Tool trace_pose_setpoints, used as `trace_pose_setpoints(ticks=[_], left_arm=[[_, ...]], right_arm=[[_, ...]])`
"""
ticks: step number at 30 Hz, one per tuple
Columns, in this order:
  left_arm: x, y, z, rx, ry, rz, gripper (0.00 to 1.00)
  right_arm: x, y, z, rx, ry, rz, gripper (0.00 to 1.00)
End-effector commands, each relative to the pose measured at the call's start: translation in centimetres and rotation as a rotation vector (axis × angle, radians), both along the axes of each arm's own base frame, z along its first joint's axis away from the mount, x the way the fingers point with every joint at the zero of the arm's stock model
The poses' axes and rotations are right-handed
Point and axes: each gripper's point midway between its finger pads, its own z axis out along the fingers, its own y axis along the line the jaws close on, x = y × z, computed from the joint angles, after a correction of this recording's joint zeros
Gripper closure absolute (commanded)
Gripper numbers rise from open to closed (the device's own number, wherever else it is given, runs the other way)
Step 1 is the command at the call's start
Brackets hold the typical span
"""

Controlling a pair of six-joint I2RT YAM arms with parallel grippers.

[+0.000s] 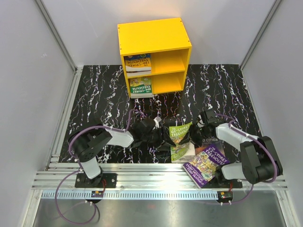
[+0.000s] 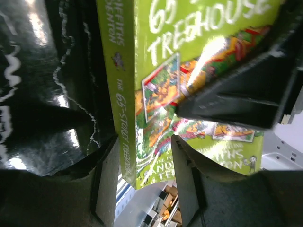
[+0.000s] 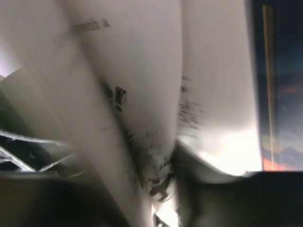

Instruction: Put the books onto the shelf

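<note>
Overhead faces shelf; shares green book with close left wrist.

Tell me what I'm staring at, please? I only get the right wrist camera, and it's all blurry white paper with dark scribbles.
Observer: Probably the pages of a green book. The top camera shows both arms meeting at it mid-table, the right arm at its right side.
Operator: Which book is it?
Observer: The left wrist camera reads "65-Storey Treehouse" on its cover, with the left jaws closing on its spine corner.
Operator: Is anything on the shelf yet?
Observer: Yes. The top camera shows the yellow shelf with shelved books at the left of both its compartments.
</note>
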Motion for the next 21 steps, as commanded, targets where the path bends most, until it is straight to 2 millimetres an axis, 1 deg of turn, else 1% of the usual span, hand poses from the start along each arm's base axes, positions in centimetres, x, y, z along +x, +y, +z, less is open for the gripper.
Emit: trace_pose_setpoints(ticks=[1,2,3,4,5,6,8,9,10,11,12,14,15,16,17,18,19,21], left_arm=[[-0.3,-3.6,9.9,-0.326,-0.164,-0.086,0.55],[-0.4,-3.2,9.6,-0.300,-0.157,-0.084,0.55],[-0.2,-3.0,9.3,-0.280,-0.158,-0.078,0.55],[-0.2,-2.8,9.0,-0.258,-0.172,-0.077,0.55],[-0.3,-2.3,8.7,-0.231,-0.164,-0.074,0.55],[-0.2,-2.0,8.6,-0.219,-0.165,-0.067,0.55],[0.1,-1.2,8.1,-0.186,-0.172,-0.053,0.55],[0.2,-0.8,8.8,-0.194,-0.187,-0.046,0.53],[0.4,-0.5,8.9,-0.188,-0.200,-0.036,0.52],[0.7,0.2,8.6,-0.172,-0.194,-0.020,0.50],[0.8,0.6,9.5,-0.185,-0.213,-0.011,0.49],[1.3,1.6,9.5,-0.178,-0.222,0.019,0.46],[1.4,2.0,9.7,-0.180,-0.227,0.028,0.45],[1.5,2.3,10.7,-0.197,-0.247,0.038,0.43],[1.7,2.7,10.6,-0.189,-0.248,0.050,0.43],[1.8,2.9,10.8,-0.188,-0.254,0.054,0.43],[1.8,3.1,11.4,-0.192,-0.276,0.061,0.42],[2.1,3.2,12.0,-0.196,-0.293,0.068,0.41]], right_arm=[[0.5,0.3,0.1,-0.016,-0.057,0.029,0.77],[0.3,0.0,0.2,-0.036,-0.056,0.036,0.92],[0.6,0.0,1.0,-0.035,-0.084,0.040,0.97],[0.7,-0.1,1.5,-0.039,-0.095,0.043,1.00],[0.3,-0.3,1.7,-0.054,-0.087,0.050,1.00],[0.8,-0.3,2.8,-0.051,-0.125,0.050,1.00],[0.7,-0.4,4.1,-0.048,-0.145,0.052,1.00],[1.2,-0.2,5.3,-0.037,-0.172,0.052,1.00],[1.3,0.0,6.1,-0.028,-0.180,0.052,1.00],[1.1,0.1,7.0,-0.015,-0.180,0.053,1.00],[1.9,0.5,8.8,0.007,-0.217,0.055,1.00],[2.0,1.1,11.0,0.052,-0.234,0.061,1.00],[2.7,1.5,12.9,0.075,-0.270,0.061,1.00],[2.9,1.7,13.9,0.093,-0.284,0.062,1.00],[2.9,2.1,14.9,0.121,-0.282,0.067,1.00],[3.3,2.4,16.5,0.142,-0.310,0.068,1.00],[3.5,2.5,17.1,0.155,-0.314,0.068,1.00],[3.6,3.2,18.9,0.210,-0.324,0.072,1.00]])
